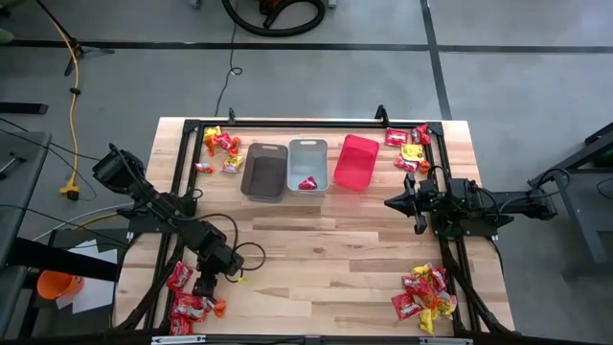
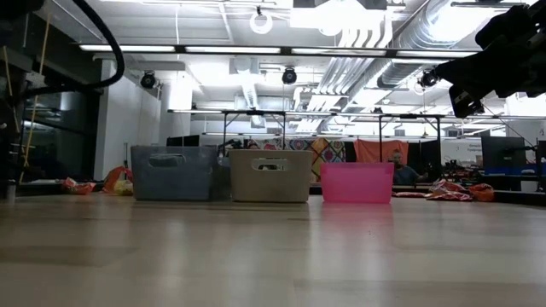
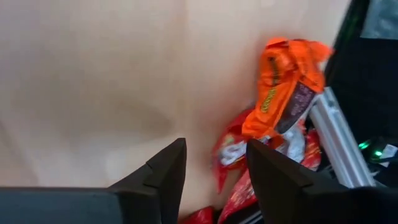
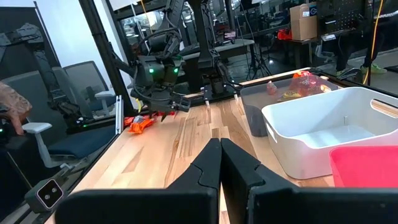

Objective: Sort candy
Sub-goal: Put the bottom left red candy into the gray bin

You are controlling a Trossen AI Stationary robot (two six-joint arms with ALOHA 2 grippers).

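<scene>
The candy lies in four piles at the table's corners: far left (image 1: pixel 220 147), far right (image 1: pixel 412 149), near left (image 1: pixel 190 299) and near right (image 1: pixel 426 295). One red sweet (image 1: pixel 306 183) sits in the grey bin (image 1: pixel 308 153). My left gripper (image 1: pixel 205 286) is open just above the near-left pile. In the left wrist view its fingers (image 3: pixel 214 163) stand on either side of a red sweet (image 3: pixel 229 149), with an orange sweet (image 3: pixel 283 78) beyond it. My right gripper (image 1: pixel 391 203) is shut and empty, raised near the pink bin (image 1: pixel 355 161), pointing toward the table's left.
The brown bin (image 1: pixel 263 171), the grey bin and the pink bin stand side by side near the far edge. Black frame rails (image 1: pixel 182 172) run along the table's sides beside the candy piles. Bare wood (image 1: pixel 326 249) lies between the bins and the near edge.
</scene>
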